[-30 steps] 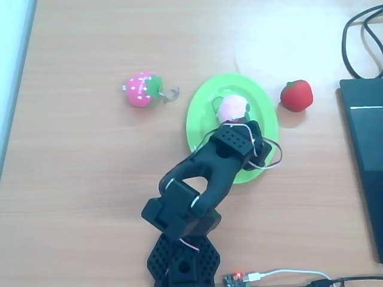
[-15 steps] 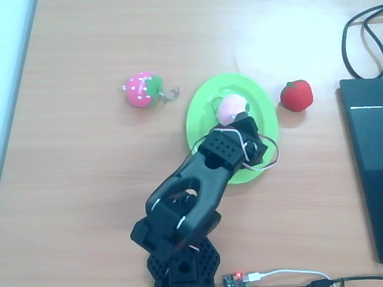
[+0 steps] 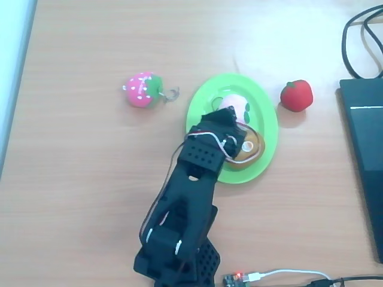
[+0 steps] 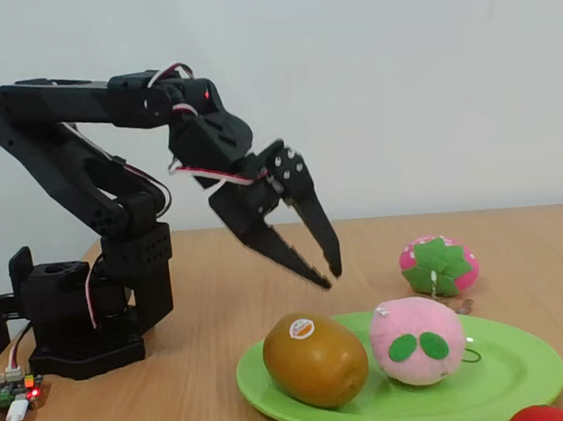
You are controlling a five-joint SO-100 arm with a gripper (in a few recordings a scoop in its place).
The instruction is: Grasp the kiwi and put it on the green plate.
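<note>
The kiwi, brown-olive with a round white sticker, lies on the lime-green plate, close beside a pale pink peach ball. My black gripper hangs in the air above the plate's left part in the fixed view, tilted downward, nearly closed and holding nothing. In the overhead view the gripper lies over the plate's left half, just left of the kiwi and partly covering the peach. A clear gap separates the fingertips from the kiwi below.
A pink-and-green strawberry lies on the table left of the plate in the overhead view. A red fruit sits to the plate's right. A dark laptop and cables occupy the right edge. The arm's base stands near the front.
The arm has lifted a little and shifted sideways over the plate. The kiwi, hidden under the gripper before, now lies partly uncovered on the plate, let go.
</note>
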